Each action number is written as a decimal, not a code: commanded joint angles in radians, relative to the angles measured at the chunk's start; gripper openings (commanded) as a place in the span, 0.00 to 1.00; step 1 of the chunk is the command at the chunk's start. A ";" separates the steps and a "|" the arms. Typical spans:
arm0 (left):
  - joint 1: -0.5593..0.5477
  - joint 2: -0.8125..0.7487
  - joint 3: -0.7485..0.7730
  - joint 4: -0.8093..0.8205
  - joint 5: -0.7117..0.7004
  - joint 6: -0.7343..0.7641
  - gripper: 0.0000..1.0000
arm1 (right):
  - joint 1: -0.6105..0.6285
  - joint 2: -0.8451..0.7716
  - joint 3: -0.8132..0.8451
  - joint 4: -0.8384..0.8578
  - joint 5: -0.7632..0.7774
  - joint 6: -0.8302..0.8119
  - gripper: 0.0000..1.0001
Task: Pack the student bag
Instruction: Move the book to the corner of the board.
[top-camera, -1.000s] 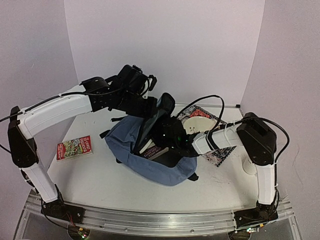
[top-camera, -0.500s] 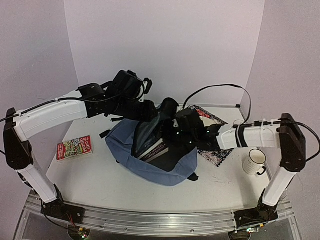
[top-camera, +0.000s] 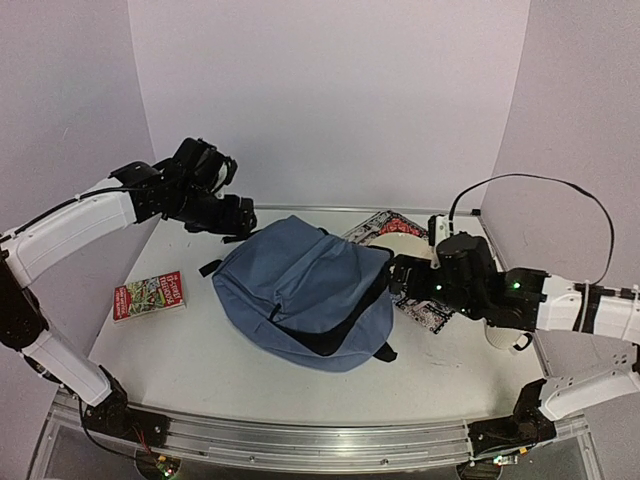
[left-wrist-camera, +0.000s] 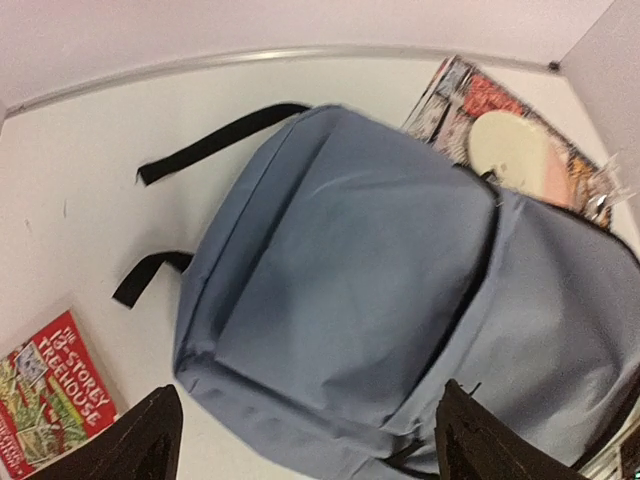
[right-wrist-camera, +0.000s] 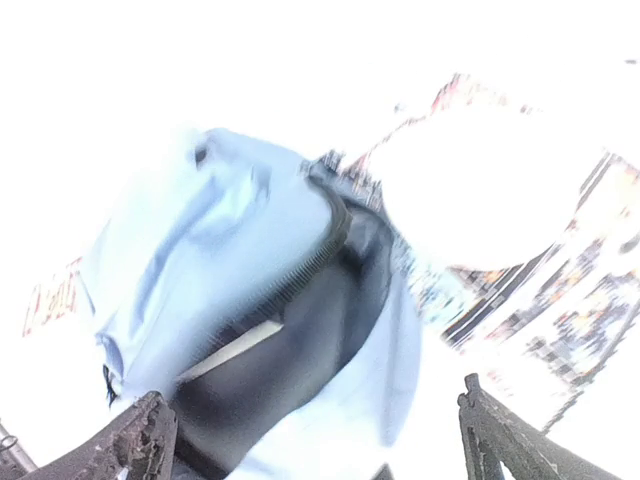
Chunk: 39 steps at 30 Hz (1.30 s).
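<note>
The grey-blue student bag (top-camera: 300, 285) lies flat in the middle of the table, its flap down and a dark zip gap (top-camera: 335, 325) along its near right side. In the right wrist view the bag (right-wrist-camera: 220, 250) gapes, and a pale book edge (right-wrist-camera: 232, 350) shows inside. My left gripper (top-camera: 236, 216) hovers open off the bag's far left corner, with the bag (left-wrist-camera: 350, 270) below its empty jaws (left-wrist-camera: 305, 440). My right gripper (top-camera: 400, 280) stands open just right of the bag, holding nothing (right-wrist-camera: 315, 430).
A red paperback (top-camera: 149, 296) (left-wrist-camera: 50, 400) lies left of the bag. Behind the bag on the right lies a patterned magazine (top-camera: 425, 310) with a cream disc (top-camera: 405, 243) (left-wrist-camera: 510, 150) on it. Black straps (left-wrist-camera: 215, 145) trail from the bag's left end.
</note>
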 joint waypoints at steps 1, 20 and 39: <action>0.094 0.000 -0.079 -0.141 -0.031 0.111 0.90 | 0.004 -0.124 -0.031 -0.037 0.165 -0.166 0.98; 0.272 0.313 -0.291 -0.209 -0.355 0.386 0.90 | 0.003 -0.219 -0.026 -0.015 0.155 -0.371 0.98; 0.405 0.541 -0.218 -0.114 -0.244 0.483 0.49 | 0.003 -0.160 -0.019 0.074 0.090 -0.424 0.98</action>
